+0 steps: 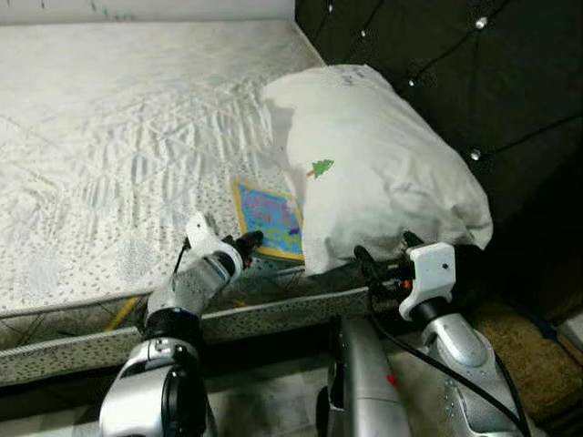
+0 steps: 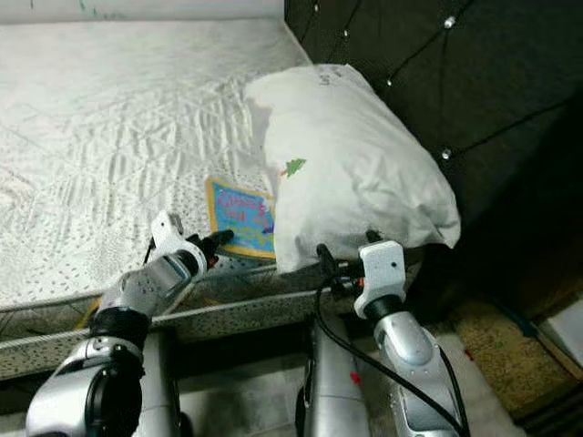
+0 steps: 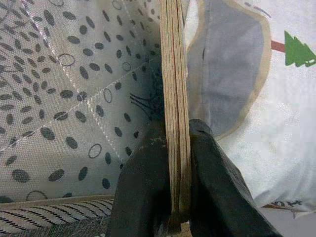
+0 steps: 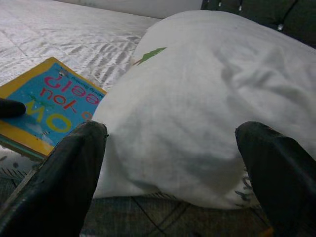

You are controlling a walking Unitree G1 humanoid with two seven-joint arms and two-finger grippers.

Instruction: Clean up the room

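Firmly clamped in left pincer (image 3: 178, 163): thin layered book (image 3: 175, 89); right pincer (image 4: 173, 163) agape at puffy pillow (image 4: 207, 98).

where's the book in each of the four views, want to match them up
Left eye view: book held tilted just over the mattress, beside the pillow.
Right eye view: same spot.
Left wrist view: edge-on, pinched in the left gripper.
Right wrist view: blue cover with yellow border beside the pillow.
Shared landmark: the pillow's green tree print.
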